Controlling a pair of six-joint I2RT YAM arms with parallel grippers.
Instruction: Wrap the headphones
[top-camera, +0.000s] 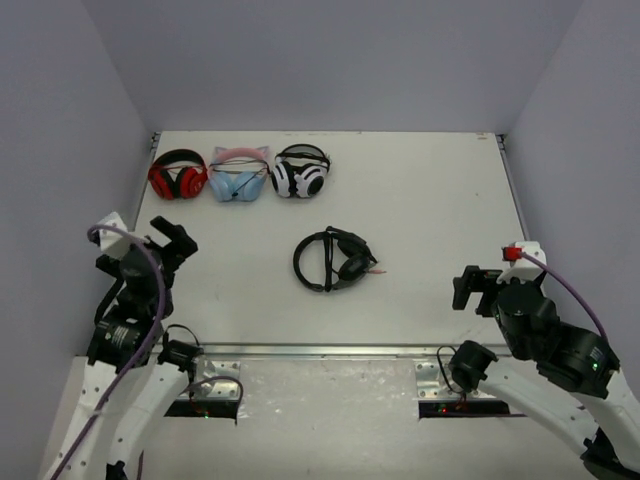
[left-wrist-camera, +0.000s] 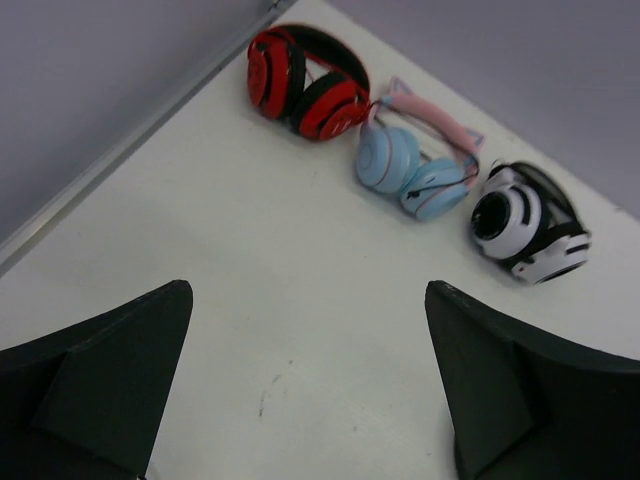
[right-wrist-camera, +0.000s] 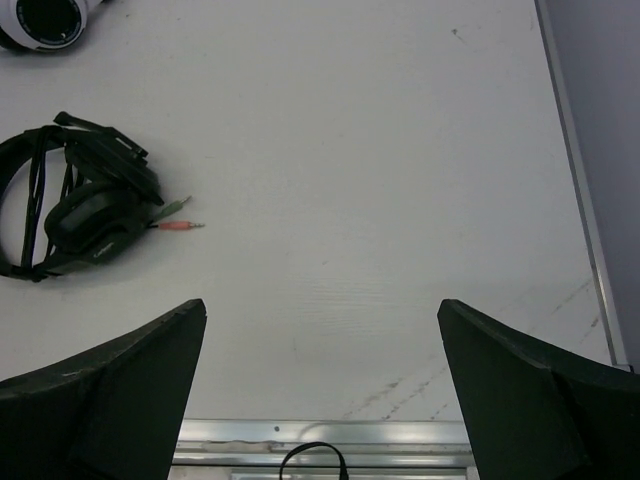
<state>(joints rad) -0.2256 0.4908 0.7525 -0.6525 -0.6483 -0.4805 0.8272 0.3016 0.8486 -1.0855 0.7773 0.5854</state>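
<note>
All-black, thick-padded over-ear headphones (top-camera: 333, 260) (matte, rounded) lie on the smooth white desk (top-camera: 440, 190), left hand (top-camera: 172, 240) and right hand (top-camera: 467, 287) both spread open, empty.

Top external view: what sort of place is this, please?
Probably a robot lab test cell: a white table boxed in by grey walls, a left arm and right arm bolted at its near edge, and the headphones laid out.

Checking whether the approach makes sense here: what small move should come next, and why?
Probably move the right gripper toward the headphones: they lie mid-table with nothing touching them, their plugs pointing to the right arm's side. Both it and the left gripper stand open, away from them.
</note>
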